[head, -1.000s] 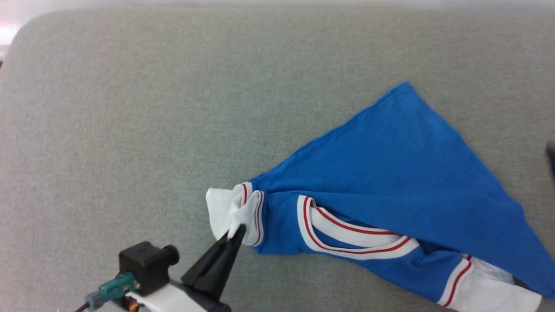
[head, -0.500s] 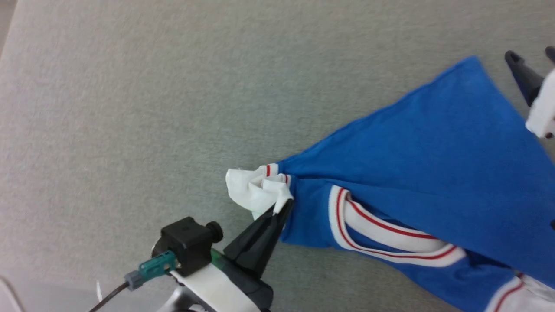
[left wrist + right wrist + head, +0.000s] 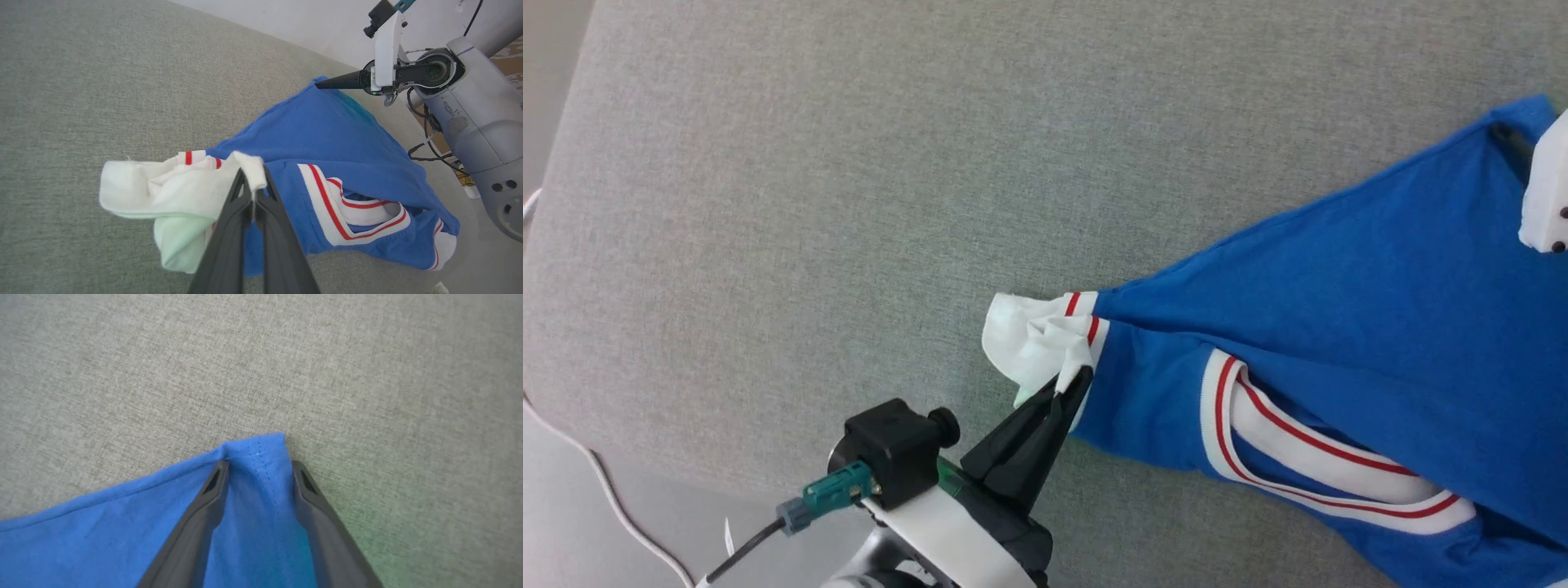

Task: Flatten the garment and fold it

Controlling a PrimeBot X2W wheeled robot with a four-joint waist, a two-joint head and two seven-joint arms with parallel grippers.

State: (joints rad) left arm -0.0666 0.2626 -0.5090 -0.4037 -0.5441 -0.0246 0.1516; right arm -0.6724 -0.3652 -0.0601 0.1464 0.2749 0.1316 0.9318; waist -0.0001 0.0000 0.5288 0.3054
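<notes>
The royal-blue garment (image 3: 1356,327) lies bunched on the grey surface, its red-and-white striped collar (image 3: 1307,457) facing up. My left gripper (image 3: 1078,377) is shut on the crumpled white sleeve end (image 3: 1029,343), which the left wrist view shows pinched between the dark fingers (image 3: 241,204). My right gripper (image 3: 1507,135) is at the garment's far corner. In the right wrist view it (image 3: 258,465) stands open, its fingers (image 3: 212,486) straddling the blue hem corner (image 3: 257,447), which lies flat on the surface. The lettering is hidden.
The grey fabric-covered table (image 3: 849,163) spreads wide to the left and beyond the garment. Its left edge (image 3: 560,155) borders the floor, where a white cable (image 3: 605,506) runs. The robot's grey body (image 3: 478,122) stands at the right of the left wrist view.
The head camera has shifted, so the whole picture has moved. My right gripper has come down over the garment's far corner. The left gripper still holds the white sleeve end.
</notes>
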